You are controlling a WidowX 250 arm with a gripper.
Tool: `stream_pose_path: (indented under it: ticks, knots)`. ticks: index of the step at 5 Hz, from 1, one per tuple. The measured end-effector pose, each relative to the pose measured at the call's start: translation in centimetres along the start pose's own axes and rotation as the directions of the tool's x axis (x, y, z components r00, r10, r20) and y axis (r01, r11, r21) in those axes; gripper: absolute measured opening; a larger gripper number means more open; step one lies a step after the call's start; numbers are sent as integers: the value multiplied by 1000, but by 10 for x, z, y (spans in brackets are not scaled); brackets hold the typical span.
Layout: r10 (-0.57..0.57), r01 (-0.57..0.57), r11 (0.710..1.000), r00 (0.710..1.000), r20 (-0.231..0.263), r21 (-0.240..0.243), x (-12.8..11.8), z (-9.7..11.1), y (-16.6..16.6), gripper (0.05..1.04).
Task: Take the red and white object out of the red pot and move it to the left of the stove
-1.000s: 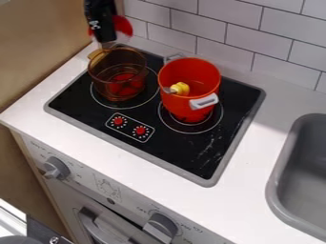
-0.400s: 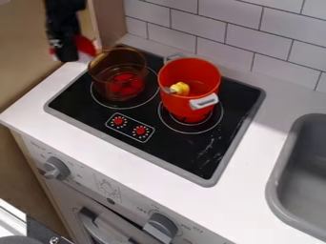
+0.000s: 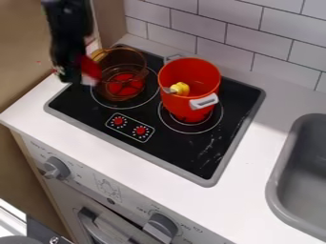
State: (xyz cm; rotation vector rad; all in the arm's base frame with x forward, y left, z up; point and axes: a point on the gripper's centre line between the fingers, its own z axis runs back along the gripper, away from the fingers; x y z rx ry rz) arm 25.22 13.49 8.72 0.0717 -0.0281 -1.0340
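At the upper left the black gripper (image 3: 68, 78) hangs blurred, just left of the amber see-through pot (image 3: 121, 62). A red thing with a pale edge (image 3: 91, 68) is held at the gripper, partly behind it, close to the pot's left side; its shape is unclear. The amber pot stands on the left burner, with red showing through it low down. On the right burner stands a red pot (image 3: 205, 78) with light grey handles. A yellow thing (image 3: 181, 88) with a grey end lies inside the red pot.
The black stovetop (image 3: 185, 159) has a grey rim and two red knobs. White counter (image 3: 255, 190) surrounds it, with a grey sink (image 3: 277, 190) at the right. A tiled wall (image 3: 255, 33) rises behind, and a wooden panel (image 3: 25, 62) stands at the left.
From above the amber pot's back edge, the gripper has moved left and then lower, and the red thing has moved with it. Both pots and the yellow thing have kept their places.
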Motion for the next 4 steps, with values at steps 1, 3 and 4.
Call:
stream_pose_path:
  ticks: [1, 3, 4]
  knots:
    - [-22, 21, 1000, 999, -37, -17, 5, -10, -13, 557]
    - [-66, 60, 997, 991, -113, -54, 8, -16, -27, 557]
    - [-71, 65, 996, 991, -114, -55, 5, -14, -33, 557]
